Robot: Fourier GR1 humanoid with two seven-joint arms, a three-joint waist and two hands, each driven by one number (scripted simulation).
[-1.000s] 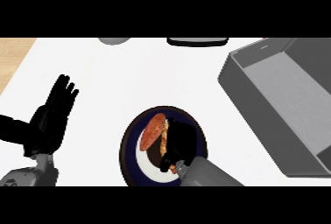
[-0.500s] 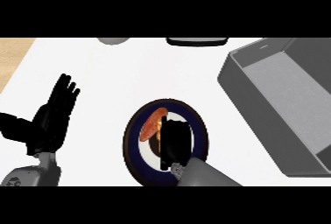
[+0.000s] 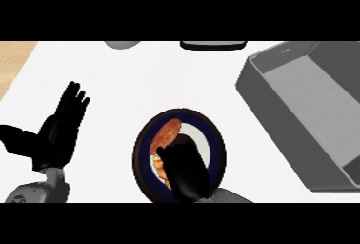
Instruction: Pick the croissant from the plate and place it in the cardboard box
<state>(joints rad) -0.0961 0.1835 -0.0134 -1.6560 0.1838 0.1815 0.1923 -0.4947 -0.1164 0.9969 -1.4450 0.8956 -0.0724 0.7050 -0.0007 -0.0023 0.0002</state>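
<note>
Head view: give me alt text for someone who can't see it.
The robot's right hand lies over a dark-rimmed plate on the white counter, covering part of the croissant on it. A grey open box sits to the right, and the left hand rests open at the left.

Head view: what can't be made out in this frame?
All in the head view:
- croissant: right part hidden under the right hand; whether it is grasped is unclear.
- plate: near rim partly hidden by the right hand.
- box: right side cut off by the view's edge.
- grey object, dark object: cut off at the top, unidentifiable.
</note>
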